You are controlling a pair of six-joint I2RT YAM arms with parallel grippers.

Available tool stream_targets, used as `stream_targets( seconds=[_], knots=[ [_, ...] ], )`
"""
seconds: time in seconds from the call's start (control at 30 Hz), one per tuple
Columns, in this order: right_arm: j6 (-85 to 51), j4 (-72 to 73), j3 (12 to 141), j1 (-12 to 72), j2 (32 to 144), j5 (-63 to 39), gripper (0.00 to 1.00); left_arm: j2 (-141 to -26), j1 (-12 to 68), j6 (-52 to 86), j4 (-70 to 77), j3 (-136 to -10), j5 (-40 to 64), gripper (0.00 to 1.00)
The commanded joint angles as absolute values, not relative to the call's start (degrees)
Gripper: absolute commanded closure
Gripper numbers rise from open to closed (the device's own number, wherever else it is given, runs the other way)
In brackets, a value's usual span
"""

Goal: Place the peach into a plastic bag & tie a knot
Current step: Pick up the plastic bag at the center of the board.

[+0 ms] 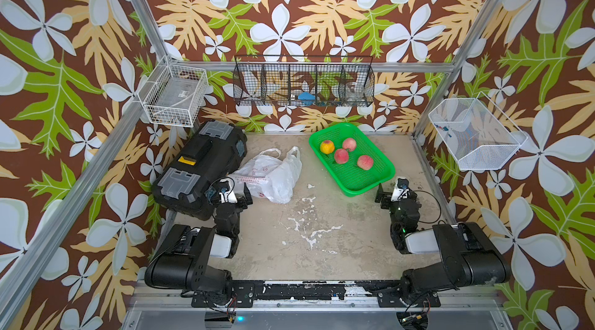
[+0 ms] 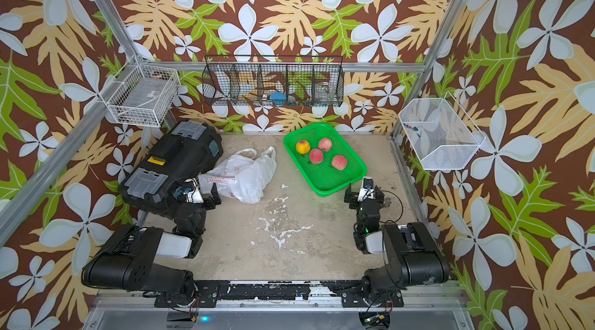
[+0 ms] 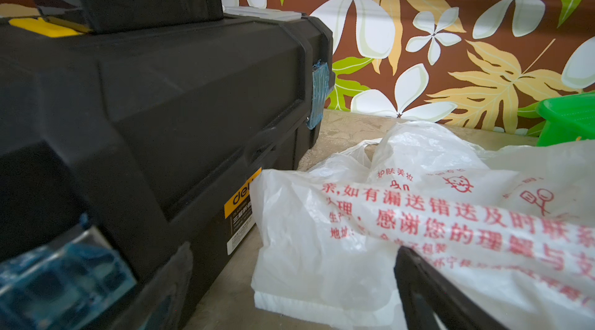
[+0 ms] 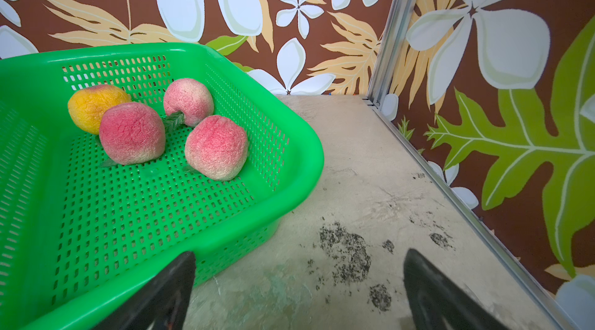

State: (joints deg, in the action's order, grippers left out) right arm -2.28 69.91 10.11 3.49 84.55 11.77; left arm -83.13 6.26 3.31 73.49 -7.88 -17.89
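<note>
Four peaches (image 1: 341, 155) in green basket (image 1: 357, 180), 1 o'clock on surface (image 1: 322, 215). Plastic bag (image 1: 273, 177) crumpled, handles loose, 11 o'clock, beside toolbox (image 1: 199, 167). Left hand (image 1: 230, 198) released at bag's edge; right hand (image 1: 397, 198) released near basket.

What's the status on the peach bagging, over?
Left gripper open, at plastic bag near edge. Right gripper open, empty, beside green basket. All peaches in basket, bag untied. Black toolbox crowds bag's side.

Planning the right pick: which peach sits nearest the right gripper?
The pink peach apart at the basket's front; two pink ones and the yellow one sit farther back.
</note>
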Motion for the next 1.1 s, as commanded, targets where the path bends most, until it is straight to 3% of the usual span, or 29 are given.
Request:
stream_targets(
  seconds=[0.0, 0.27, 0.5, 0.6, 0.7, 0.77, 0.83, 0.9, 1.07],
  knots=[
    [-2.1, 71.2, 10.7, 3.4, 84.8, 10.4, 0.00, -83.1, 6.3, 3.2, 75.3, -8.1, -17.7, 0.00],
    [-1.9, 71.4, 10.7, 3.4, 82.5, 11.5, 0.00, -80.8, 5.8, 1.8, 73.7, -8.1, -13.6, 0.00],
    [-11.3, 30.4, 25.2, 7.6, 65.7, 19.0, 0.00, -64.9, 14.2, 6.0, 44.9, -16.1, -29.8, 0.00],
    [-13.6, 19.1, 31.1, 11.9, 62.3, 23.4, 0.00, -59.7, 16.3, 13.0, 30.8, -22.5, -29.6, 0.00],
    [-25.0, 8.3, 36.9, 12.1, 60.3, 13.7, 0.00, -56.3, 16.3, 19.1, 20.3, -28.9, -26.3, 0.00],
    [-31.5, 10.4, 36.8, 10.4, 60.3, 0.0, 0.00, -54.1, 16.3, 23.9, 16.0, -32.9, -23.1, 0.00],
    [-35.0, 14.2, 35.9, 8.9, 60.8, -13.2, 0.11, -52.7, 16.3, 29.5, 12.6, -35.8, -18.1, 0.00],
    [-35.7, 11.3, 37.7, 10.6, 61.6, -15.0, 0.18, -52.1, 16.2, 26.1, 13.6, -37.5, -8.7, 0.00],
    [-33.9, 0.2, 44.0, 15.2, 63.2, -11.4, 0.18, -60.2, 16.7, 24.8, 2.4, -45.7, 4.3, 0.01]
  ],
)
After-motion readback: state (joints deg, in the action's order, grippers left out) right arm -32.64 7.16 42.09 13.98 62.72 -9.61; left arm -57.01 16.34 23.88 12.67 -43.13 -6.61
